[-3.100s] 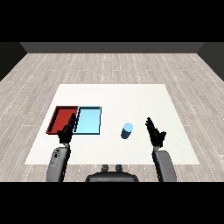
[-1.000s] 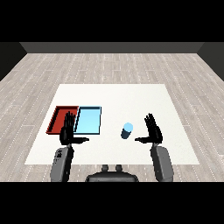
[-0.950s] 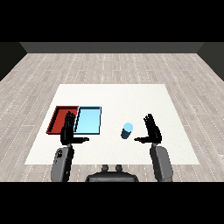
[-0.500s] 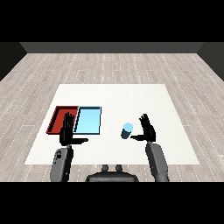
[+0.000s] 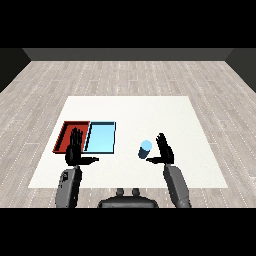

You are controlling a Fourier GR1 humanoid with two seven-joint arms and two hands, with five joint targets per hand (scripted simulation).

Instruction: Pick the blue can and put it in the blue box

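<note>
The left hand (image 5: 75,149) stands in front of the red tray (image 5: 67,136), hiding that tray's near right corner and part of its floor behind the fingers. The blue can (image 5: 145,149), just left of the right hand (image 5: 164,151), is too small to show any label (or whether the thumb below it touches it). Both forearms are cut off low down.

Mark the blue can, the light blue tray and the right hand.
blue can (image 5: 145,149): head view, on its side wall.
light blue tray (image 5: 101,138): head view, on its bare floor.
right hand (image 5: 165,152): head view, on its palm.
</note>
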